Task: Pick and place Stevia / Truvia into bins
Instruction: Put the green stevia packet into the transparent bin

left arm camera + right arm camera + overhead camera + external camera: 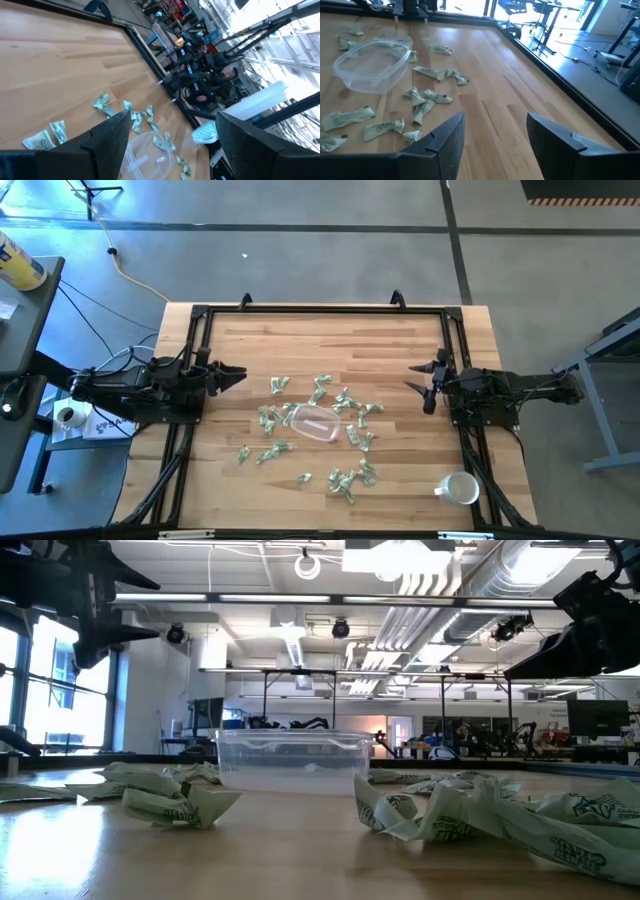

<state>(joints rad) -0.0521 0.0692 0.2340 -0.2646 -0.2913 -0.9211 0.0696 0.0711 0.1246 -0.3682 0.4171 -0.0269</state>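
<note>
Many pale green and white sweetener packets (345,402) lie scattered flat on the wooden table around a clear plastic tub (314,423) that stands at the table's middle. The tub also shows in the low view (292,762), the left wrist view (147,157) and the right wrist view (372,64). My left gripper (236,374) hangs open and empty above the table's left side. My right gripper (418,380) hangs open and empty above the right side. In the wrist views their fingers (115,137) (445,137) stand apart with nothing between them.
A white mug (460,488) lies near the table's front right corner. A black frame (320,310) runs around the table's edge. The far third of the table is bare wood (330,345).
</note>
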